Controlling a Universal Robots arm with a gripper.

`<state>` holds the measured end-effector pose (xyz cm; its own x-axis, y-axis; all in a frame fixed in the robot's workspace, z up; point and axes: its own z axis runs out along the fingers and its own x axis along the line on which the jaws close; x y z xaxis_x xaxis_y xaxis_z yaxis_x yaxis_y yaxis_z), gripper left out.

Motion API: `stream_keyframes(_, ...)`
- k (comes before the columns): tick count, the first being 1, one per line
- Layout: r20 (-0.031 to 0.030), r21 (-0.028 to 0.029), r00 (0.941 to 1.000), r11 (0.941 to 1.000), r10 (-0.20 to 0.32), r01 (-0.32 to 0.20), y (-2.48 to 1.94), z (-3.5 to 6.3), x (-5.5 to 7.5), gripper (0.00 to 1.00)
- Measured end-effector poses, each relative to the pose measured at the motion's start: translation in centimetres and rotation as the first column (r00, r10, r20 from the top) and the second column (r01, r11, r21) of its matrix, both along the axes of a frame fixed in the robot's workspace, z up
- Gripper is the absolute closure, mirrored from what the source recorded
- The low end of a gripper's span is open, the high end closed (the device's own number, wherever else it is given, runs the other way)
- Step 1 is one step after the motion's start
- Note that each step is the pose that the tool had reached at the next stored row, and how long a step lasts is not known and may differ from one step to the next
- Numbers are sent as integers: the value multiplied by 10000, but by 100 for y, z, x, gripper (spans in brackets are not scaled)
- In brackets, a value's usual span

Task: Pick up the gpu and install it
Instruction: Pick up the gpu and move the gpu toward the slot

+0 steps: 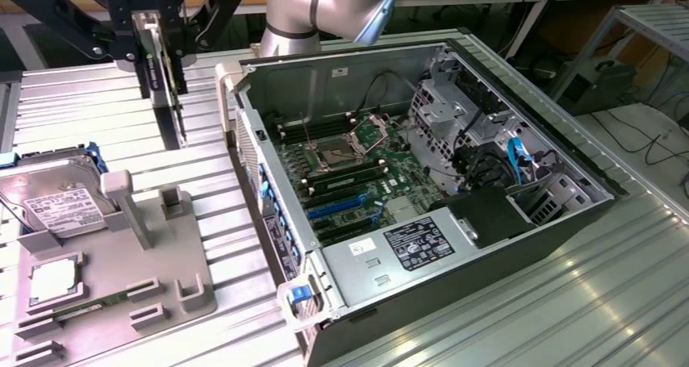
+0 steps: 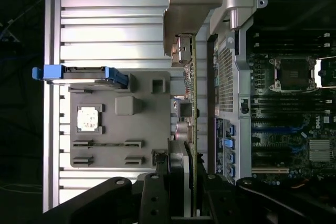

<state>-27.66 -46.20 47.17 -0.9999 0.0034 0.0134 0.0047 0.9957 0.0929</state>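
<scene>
The gpu (image 1: 168, 109) hangs edge-on in the air, a thin dark card with a silvery bracket, over the slatted table between the grey holder and the open computer case (image 1: 250, 133). My gripper (image 1: 161, 56) is shut on its upper end, black fingers on both flat sides. In the wrist view the gpu (image 2: 192, 103) runs as a slim strip away from my gripper (image 2: 187, 182), beside the case wall. The motherboard (image 1: 356, 173) lies exposed in the case, with blue expansion slots (image 1: 339, 210) near the front.
A grey parts holder (image 1: 161, 262) sits at the exterior view's left, carrying a silver hard drive (image 1: 54, 202) and a square processor (image 1: 52, 280). The case holds cables and a drive cage (image 1: 473, 117). The arm's base (image 1: 312, 12) stands behind the case.
</scene>
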Motion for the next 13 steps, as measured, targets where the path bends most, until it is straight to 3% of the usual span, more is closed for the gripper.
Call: stream_keyframes(13, 0, 0, 10000, 10000, 0, 0, 0, -5, 224, 71)
